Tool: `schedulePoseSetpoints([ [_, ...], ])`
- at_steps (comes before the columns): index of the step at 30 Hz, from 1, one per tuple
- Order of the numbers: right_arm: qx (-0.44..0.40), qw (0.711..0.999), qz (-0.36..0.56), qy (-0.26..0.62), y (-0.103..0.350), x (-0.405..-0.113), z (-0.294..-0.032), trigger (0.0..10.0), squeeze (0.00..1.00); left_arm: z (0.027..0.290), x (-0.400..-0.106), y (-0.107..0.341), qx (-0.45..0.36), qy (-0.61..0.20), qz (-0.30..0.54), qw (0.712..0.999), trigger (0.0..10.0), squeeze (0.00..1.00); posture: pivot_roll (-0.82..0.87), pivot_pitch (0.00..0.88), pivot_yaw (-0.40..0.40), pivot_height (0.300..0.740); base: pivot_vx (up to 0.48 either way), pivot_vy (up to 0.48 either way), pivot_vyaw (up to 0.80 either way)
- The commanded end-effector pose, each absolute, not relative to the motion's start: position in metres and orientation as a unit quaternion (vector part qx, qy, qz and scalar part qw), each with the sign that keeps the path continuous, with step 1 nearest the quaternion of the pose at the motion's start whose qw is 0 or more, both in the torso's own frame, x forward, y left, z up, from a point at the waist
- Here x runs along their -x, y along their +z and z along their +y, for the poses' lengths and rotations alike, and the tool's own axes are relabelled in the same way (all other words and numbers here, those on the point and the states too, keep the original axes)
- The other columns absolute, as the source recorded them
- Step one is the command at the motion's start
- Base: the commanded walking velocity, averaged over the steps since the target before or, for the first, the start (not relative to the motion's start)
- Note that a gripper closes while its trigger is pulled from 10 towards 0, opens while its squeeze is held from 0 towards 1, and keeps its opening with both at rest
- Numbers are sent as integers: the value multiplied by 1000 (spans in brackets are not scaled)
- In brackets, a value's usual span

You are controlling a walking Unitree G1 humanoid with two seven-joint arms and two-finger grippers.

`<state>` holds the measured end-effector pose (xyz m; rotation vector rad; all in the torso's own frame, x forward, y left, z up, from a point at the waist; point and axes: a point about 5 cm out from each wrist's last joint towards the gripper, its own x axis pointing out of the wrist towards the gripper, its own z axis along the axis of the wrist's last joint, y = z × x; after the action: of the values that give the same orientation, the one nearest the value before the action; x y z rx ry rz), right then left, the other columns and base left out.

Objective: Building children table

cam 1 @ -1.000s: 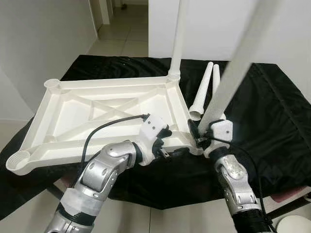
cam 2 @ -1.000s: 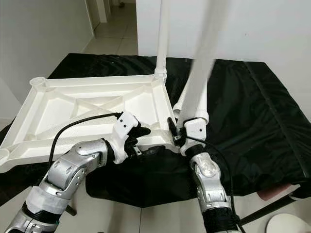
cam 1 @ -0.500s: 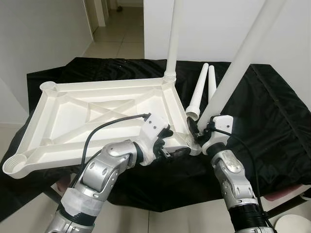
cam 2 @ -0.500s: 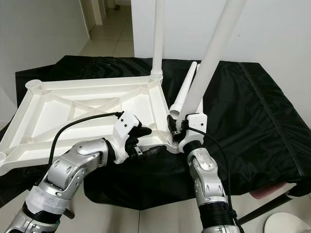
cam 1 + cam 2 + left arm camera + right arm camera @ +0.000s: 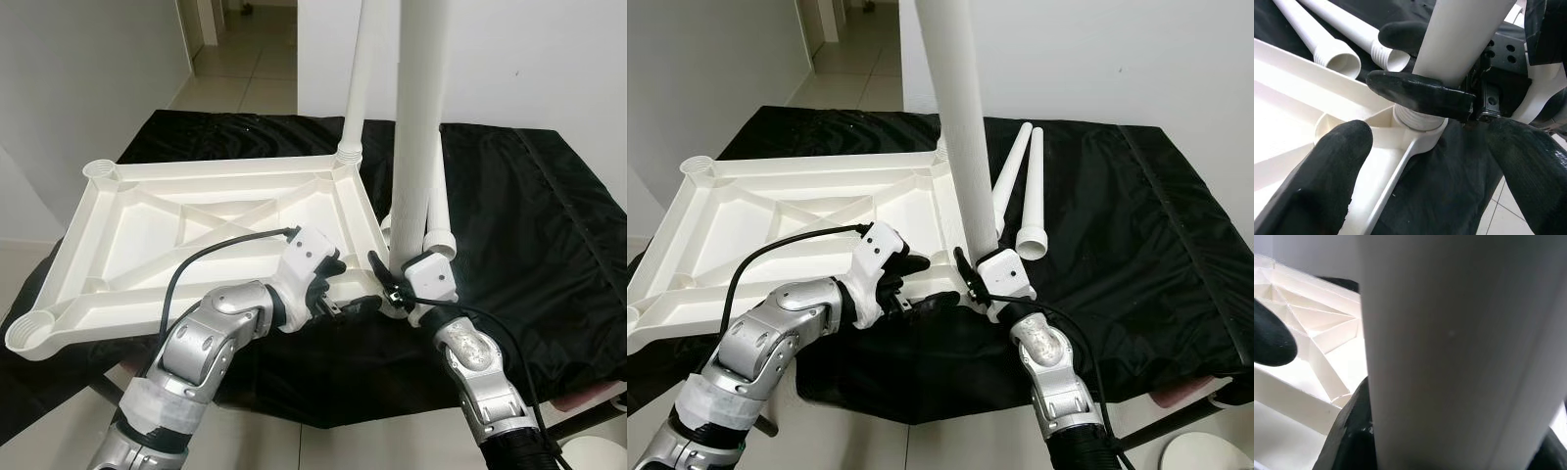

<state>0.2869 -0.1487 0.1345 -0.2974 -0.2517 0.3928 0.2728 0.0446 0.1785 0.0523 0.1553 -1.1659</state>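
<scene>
One leg [image 5: 355, 88] fitted; right hand [image 5: 390, 284] clamped on second leg [image 5: 416, 117] at corner socket [image 5: 1418, 122]; left hand [image 5: 331, 299] apart, hovering near tabletop [image 5: 196, 235]; two legs [image 5: 1024, 186] remain.

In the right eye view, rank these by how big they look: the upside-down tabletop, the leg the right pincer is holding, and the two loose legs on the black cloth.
1. Upside-down tabletop.
2. Leg held by the right pincer; nearness to the camera enlarges it.
3. The two loose legs, which look alike, so unranked.
</scene>
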Motion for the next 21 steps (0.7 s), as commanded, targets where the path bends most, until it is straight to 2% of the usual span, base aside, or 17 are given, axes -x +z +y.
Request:
schedulePoseSetpoints([
  [1,114,973,-54,196,109,-283,-152,10000,0,47,-275,181,-28,-537,72,840,10000,0,-12,35,34,740,0,0,0],
  [7,23,985,-30,166,111,-292,-153,10000,0,47,-276,182,-29,-535,72,841,10000,0,-9,35,34,740,0,0,0],
  [21,-5,988,1,155,102,-290,-153,10000,0,48,-277,183,-28,-529,71,845,10000,0,-6,33,28,740,0,0,0],
])
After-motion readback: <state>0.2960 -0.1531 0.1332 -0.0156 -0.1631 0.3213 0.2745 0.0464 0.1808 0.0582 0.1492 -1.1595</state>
